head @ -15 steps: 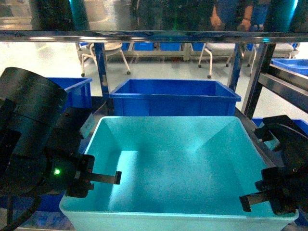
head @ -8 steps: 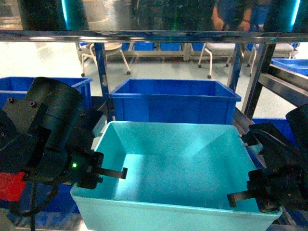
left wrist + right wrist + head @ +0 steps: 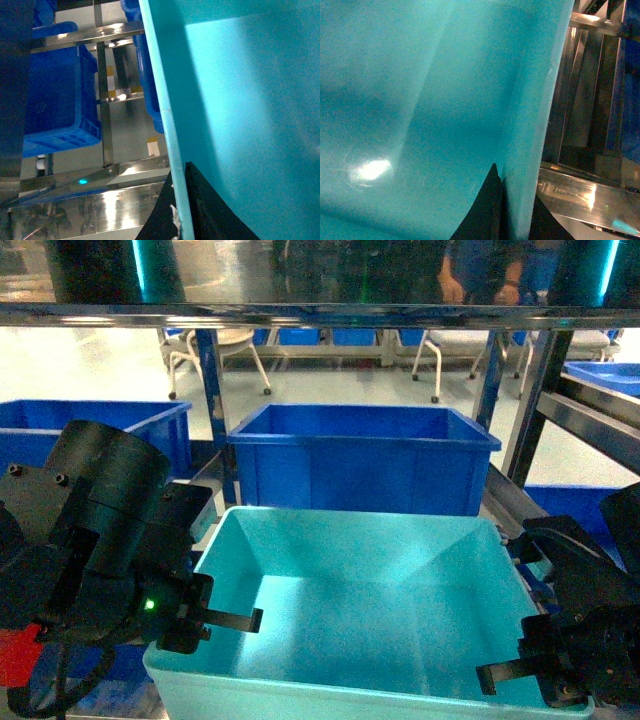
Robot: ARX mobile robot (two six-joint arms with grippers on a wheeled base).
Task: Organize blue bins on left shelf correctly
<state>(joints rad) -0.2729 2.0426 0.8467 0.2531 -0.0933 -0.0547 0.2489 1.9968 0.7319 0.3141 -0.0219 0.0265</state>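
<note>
Presently catalogued, largest to smallest:

Left shelf (image 3: 300, 314): steel-framed rack. A bright horizontal rail crosses the top of the head view, with uprights at centre-left and right. More steel framing shows in both wrist views.

Turquoise bin (image 3: 370, 610): light cyan tub with tapered walls and a glossy inside bottom. It fills the lower middle of the head view, held between the two arms inside the rack opening, just in front of the centre royal-blue bin. What its underside rests on cannot be seen.

Centre royal-blue bin (image 3: 362, 455): darker tub directly behind the turquoise bin, between the uprights.

Left royal-blue bin (image 3: 90, 425): partly hidden behind the left arm housing.

Right royal-blue bin (image 3: 608, 375): only a corner shows, on the sloping rail at the far right.

Left gripper (image 3: 181, 207): closed over the turquoise bin's left wall. In the left wrist view one dark finger lies inside the wall and one outside, both against the rim.

Right gripper (image 3: 512, 210): clamped on the bin's right wall in the same way, with a dark finger on each side of the rim.

Green indicator light (image 3: 148, 605): lit on the left arm housing.
</note>
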